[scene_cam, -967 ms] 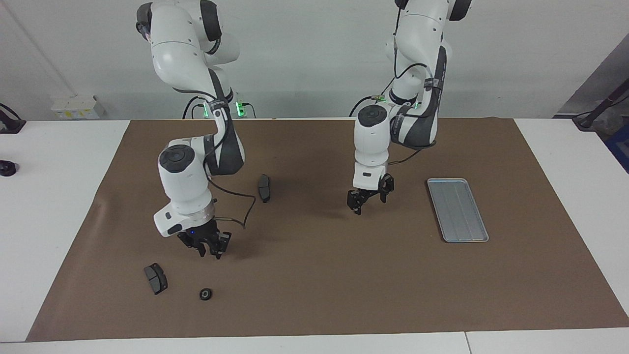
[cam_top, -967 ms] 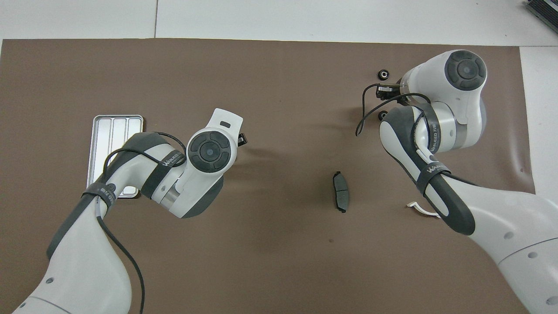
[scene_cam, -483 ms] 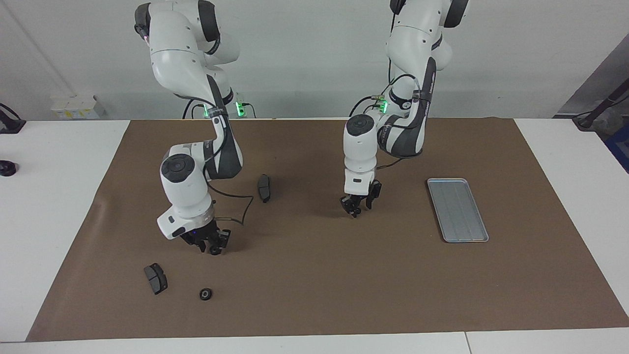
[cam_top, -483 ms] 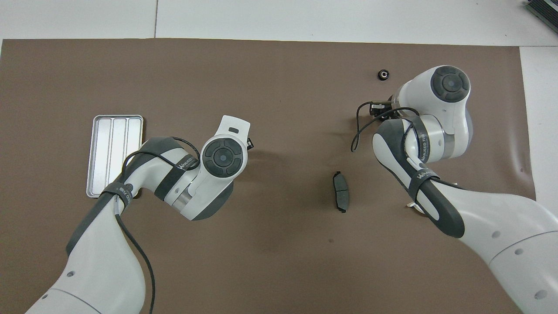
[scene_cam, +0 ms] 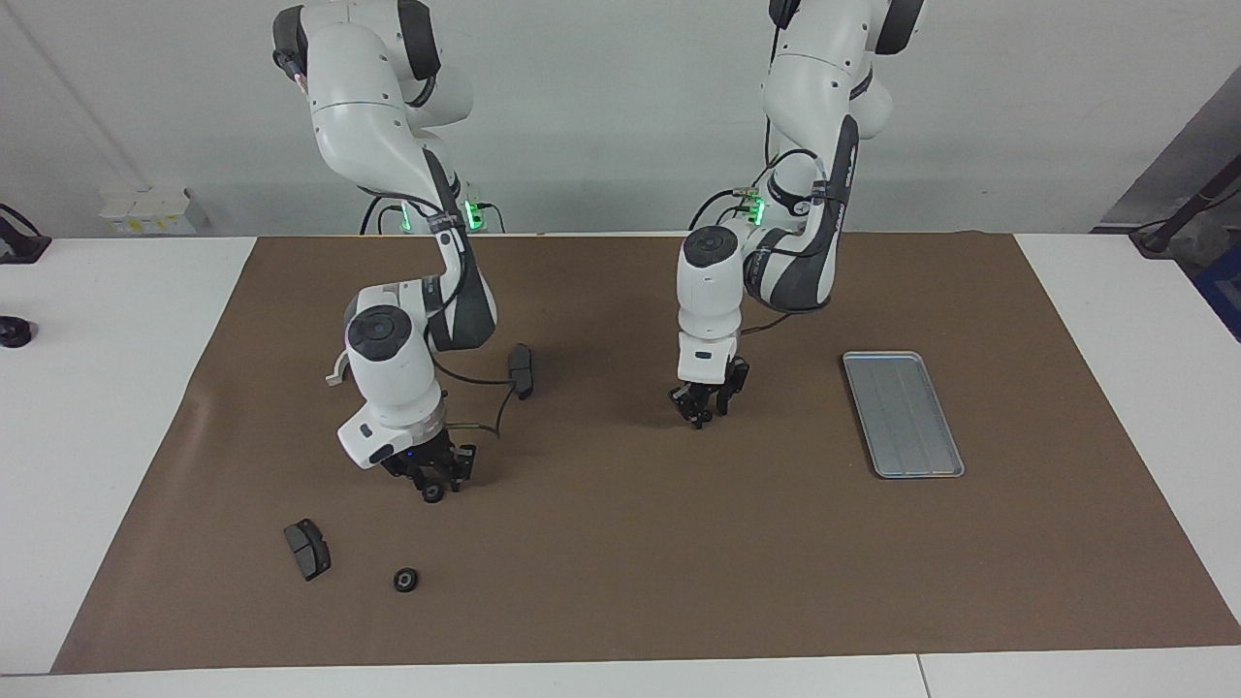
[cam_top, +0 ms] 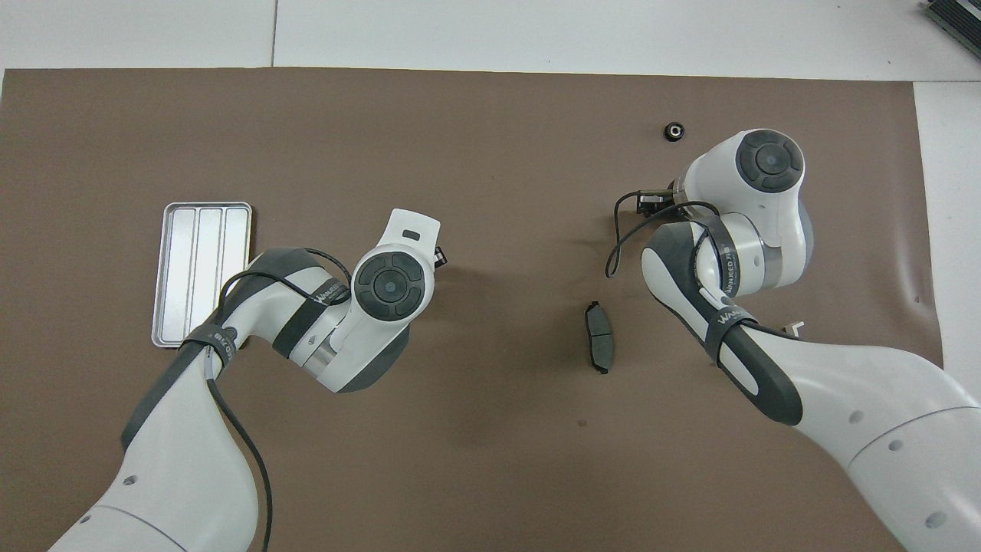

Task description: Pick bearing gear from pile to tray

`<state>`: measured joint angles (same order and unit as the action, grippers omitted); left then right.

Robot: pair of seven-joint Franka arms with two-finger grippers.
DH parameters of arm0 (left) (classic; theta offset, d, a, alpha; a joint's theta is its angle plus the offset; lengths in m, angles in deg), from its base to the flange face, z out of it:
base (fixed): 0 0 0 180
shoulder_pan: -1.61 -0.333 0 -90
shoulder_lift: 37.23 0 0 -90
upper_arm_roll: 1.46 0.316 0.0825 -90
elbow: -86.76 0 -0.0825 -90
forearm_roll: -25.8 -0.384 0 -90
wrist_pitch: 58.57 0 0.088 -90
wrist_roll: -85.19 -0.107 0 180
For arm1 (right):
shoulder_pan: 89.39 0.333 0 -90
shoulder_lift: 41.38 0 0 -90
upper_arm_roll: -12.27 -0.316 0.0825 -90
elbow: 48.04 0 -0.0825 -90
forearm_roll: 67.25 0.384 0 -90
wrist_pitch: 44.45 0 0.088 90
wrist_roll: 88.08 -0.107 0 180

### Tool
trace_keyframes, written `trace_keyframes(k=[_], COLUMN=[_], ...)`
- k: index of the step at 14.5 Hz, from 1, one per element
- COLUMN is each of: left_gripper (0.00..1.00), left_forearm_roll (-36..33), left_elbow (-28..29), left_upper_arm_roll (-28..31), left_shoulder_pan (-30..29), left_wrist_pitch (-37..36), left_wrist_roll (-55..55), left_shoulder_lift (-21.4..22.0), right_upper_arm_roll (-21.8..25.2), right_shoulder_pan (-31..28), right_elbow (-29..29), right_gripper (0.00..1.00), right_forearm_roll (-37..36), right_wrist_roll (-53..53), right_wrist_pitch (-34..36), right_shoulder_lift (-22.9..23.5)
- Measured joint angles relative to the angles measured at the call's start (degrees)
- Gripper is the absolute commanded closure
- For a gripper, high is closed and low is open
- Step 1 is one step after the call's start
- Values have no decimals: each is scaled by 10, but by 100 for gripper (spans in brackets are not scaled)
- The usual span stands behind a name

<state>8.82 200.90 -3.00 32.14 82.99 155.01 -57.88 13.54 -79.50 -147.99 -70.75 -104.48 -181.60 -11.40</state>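
**No gear picked off the pile yet, tray yet to be filled**

Looking across a brown mat (scene_cam: pixel 620 582) covering a white table under a plain pale wall. Finding the tray (scene_cam: pixel 902 415) lying flat toward the left arm's end, with nothing showing in it, well apart from the scattered black parts at the right arm's end. Spotting one bearing gear (scene_cam: pixel 406 580) loose on the mat there, just beside a brake pad (scene_cam: pixel 307 549), and a second pad (scene_cam: pixel 523 370) nearer to the robots.

Seeing the right gripper (scene_cam: pixel 431 488) low over the mat, part open and holding nothing at its fingertips. Noting the left gripper (scene_cam: pixel 700 415) hanging low over the middle of the mat, between the second pad and the tray; not managing to tell whether its fingers are spread or pressed together.

Judging the step as picking: no gear lifted yet. Expecting the next move to call for gripping a gear and crossing to the tray, keeping the pinch firm on so small and round a thing, then releasing low over the tray to stop it rolling off
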Motion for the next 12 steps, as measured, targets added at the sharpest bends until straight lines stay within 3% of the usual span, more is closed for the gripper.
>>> trace_keyframes(k=[7,12], left_gripper=[100,100], left_forearm_roll=[0,26], left_elbow=[-10,-21], left_upper_arm_roll=[4,9], left_shoulder_pan=[-1,-66], left_wrist_pitch=[-10,-90], left_wrist_roll=[-11,-135], left_shoulder_lift=[9,96], right_upper_arm_roll=[2,1], right_shoulder_pan=[-9,-10], right_elbow=[-15,-18], right_gripper=[49,49], right_forearm_roll=[0,0], right_wrist_roll=[17,17], right_wrist_pitch=[-69,-82], right_shoulder_lift=[-1,-1])
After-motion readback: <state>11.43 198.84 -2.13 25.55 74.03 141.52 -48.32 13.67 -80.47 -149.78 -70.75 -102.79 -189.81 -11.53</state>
